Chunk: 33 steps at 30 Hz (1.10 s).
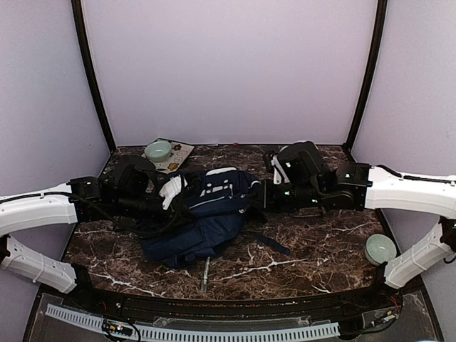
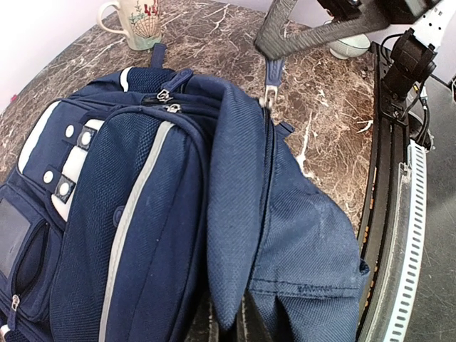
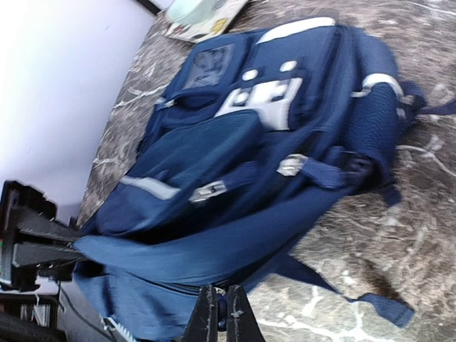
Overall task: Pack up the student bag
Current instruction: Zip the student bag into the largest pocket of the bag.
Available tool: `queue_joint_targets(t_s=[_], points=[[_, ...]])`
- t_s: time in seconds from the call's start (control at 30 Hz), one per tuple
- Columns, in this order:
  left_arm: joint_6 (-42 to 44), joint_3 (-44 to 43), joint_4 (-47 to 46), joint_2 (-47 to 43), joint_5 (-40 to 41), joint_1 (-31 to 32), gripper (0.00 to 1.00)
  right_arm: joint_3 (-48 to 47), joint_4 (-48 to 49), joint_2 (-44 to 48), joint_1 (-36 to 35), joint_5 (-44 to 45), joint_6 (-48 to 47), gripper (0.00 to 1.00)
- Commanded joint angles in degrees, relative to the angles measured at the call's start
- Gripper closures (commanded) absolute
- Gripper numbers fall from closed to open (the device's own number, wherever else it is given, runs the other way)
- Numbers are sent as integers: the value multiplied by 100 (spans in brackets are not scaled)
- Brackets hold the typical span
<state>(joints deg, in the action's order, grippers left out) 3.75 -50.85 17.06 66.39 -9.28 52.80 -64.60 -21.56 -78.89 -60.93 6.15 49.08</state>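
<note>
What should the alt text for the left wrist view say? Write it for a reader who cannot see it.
A navy-blue student bag fills most of the frame, lying on a dark marble table. At the top, the right gripper pinches the bag's zipper pull, and a shell-patterned mug stands at the top left.

Top external: high behind the arms, looking down on the worktop [image 1: 320, 249]. Wrist views: close, facing the student bag [image 2: 142, 214] just ahead of left hand [image 2: 231, 329] and right hand [image 3: 217, 317], from opposite sides; bag in all three.
</note>
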Motion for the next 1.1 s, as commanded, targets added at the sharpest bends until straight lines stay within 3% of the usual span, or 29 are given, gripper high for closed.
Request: queue_joint_targets(t_s=[0.0,0.2,0.47,1.07], points=[[-182,-14,407,-266,611,-246,100,430,-356,451,347,902,278,100],[-140,-90,439,-293,523,-272,100,717,-641,733,598,1131,416,100],[-37,-126,311,-652,-345,-270,100,1137,-350,853,831,1143,475,100],[-55,-192,901,-1335,-284,-272,100,782,394,-328,1398,517,84,100]])
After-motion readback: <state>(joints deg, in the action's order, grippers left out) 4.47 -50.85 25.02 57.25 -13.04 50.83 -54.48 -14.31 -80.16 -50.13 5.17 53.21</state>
